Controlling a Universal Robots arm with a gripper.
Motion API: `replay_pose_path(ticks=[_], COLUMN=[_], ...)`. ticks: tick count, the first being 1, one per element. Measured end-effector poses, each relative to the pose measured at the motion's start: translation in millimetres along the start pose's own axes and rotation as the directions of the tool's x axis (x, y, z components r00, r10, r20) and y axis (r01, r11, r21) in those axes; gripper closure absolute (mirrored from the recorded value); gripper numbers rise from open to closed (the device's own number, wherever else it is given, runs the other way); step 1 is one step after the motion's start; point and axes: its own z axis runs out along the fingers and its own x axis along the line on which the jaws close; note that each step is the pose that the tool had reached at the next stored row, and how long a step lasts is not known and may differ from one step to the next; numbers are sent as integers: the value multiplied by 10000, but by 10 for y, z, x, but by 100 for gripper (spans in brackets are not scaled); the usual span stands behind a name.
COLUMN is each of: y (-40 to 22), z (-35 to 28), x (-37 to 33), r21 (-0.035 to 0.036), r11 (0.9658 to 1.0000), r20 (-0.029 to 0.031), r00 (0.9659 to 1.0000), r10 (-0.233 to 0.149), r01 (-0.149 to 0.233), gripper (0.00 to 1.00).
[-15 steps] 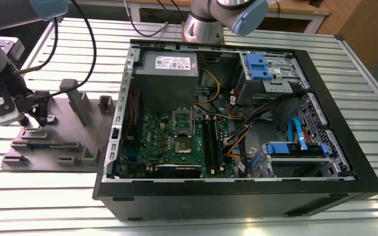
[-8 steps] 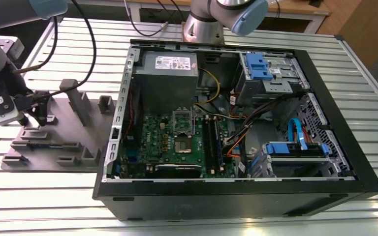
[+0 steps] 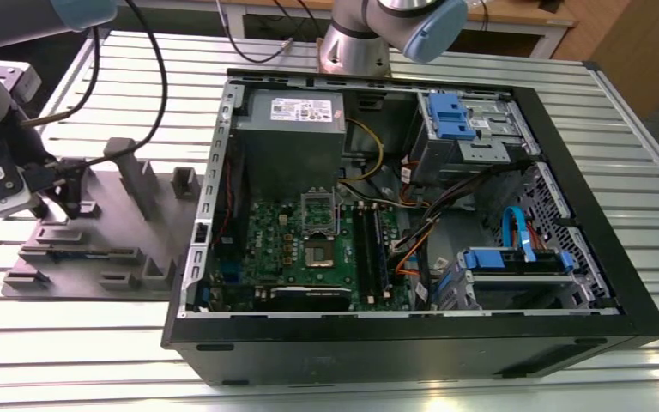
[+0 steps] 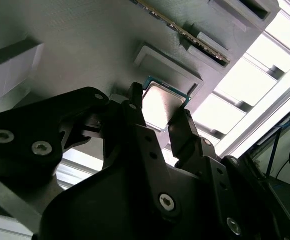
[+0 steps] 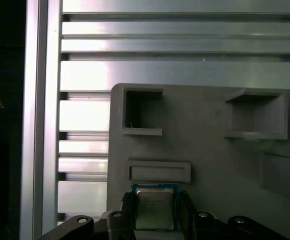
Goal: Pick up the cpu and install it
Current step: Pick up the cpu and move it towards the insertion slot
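Observation:
The cpu [image 5: 155, 207] is a small square chip with a silvery top and a thin blue-green rim. In both wrist views it sits between my gripper's two black fingers [image 5: 184, 212], just beside a raised rectangular block of the grey fixture plate [image 5: 210, 150]. The fingers press against two opposite edges of the cpu [image 4: 160, 105]. I cannot tell whether it is lifted off the plate. In the exterior view my gripper [image 3: 61, 209] hangs low over the fixture plate [image 3: 100, 257] at the exterior view's left, well apart from the open computer case [image 3: 421, 330]. The motherboard socket [image 3: 320, 230] lies inside the case.
The fixture plate carries upright grey blocks [image 3: 135, 180] and slots near my gripper. Cables [image 3: 152, 51] run from the arm across the slatted metal table [image 3: 650, 172]. Inside the case are a power supply [image 3: 292, 120], blue drive brackets [image 3: 450, 116] and loose wires [image 3: 444, 215].

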Motion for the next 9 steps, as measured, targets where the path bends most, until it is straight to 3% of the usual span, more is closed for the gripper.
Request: replay_pose_path(ticks=[9], y=[2], z=[-43], x=[1], r21=[-1], r11=[10000], r20=[1], r00=[10000], r10=[0], r01=[0], gripper=[55])
